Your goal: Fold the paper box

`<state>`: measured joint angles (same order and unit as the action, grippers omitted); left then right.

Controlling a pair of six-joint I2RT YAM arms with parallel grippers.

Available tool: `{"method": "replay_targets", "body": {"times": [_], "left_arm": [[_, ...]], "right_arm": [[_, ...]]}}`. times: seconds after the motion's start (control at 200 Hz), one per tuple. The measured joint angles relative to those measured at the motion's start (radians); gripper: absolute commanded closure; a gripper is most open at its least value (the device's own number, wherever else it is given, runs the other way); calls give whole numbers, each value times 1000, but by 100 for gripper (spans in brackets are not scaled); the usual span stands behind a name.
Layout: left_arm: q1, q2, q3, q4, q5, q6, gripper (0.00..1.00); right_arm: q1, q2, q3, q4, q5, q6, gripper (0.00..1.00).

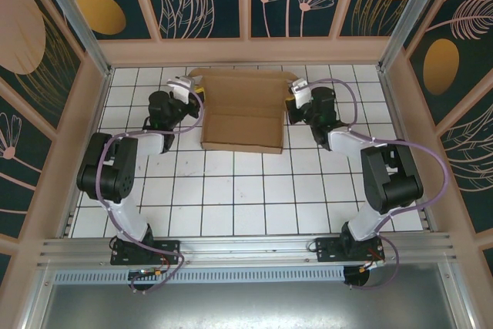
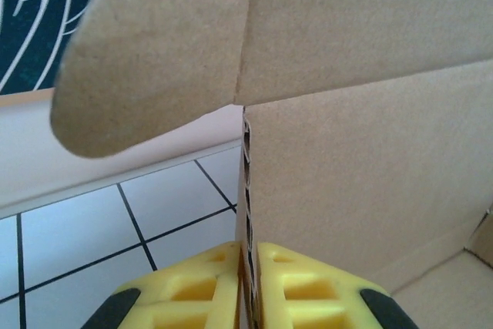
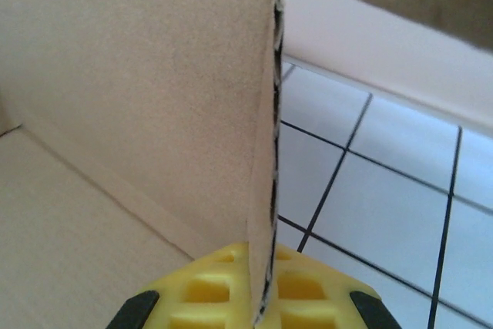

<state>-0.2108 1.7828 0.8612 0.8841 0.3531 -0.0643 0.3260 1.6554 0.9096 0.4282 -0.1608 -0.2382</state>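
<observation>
My left gripper (image 2: 248,266) and right gripper (image 3: 265,273) each clamp a raised side wall of the box (image 1: 243,117), far-centre between them. It seems light, stiff and crease-prone, best held by the wall edges.

Upright paper box (image 3: 146,121) wall within the right end effector (image 3: 262,287)

On surface (image 1: 246,190): box (image 1: 241,117) toward far edge, about midway between left and right edges. At its left wall, left end effector (image 1: 198,95); at its right wall, right end effector (image 1: 291,102). Each wall stands upright between the fingers.
</observation>
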Motion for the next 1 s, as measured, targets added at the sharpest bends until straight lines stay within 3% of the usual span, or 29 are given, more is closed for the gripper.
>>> {"method": "replay_targets", "body": {"times": [0.27, 0.48, 0.726, 1.001], "left_arm": [[-80, -130, -48, -122, -254, -230, 94], [-154, -161, -49, -194, -447, -378, 93], [-231, -153, -31, -261, -650, -466, 89], [-280, -140, -21, -260, -758, -551, 82]], "right_arm": [[148, 30, 93, -74, 354, 219, 100], [227, 65, 137, -97, 529, 400, 100], [273, 129, 190, -123, 636, 512, 100], [291, 150, 208, -126, 668, 567, 100]]}}
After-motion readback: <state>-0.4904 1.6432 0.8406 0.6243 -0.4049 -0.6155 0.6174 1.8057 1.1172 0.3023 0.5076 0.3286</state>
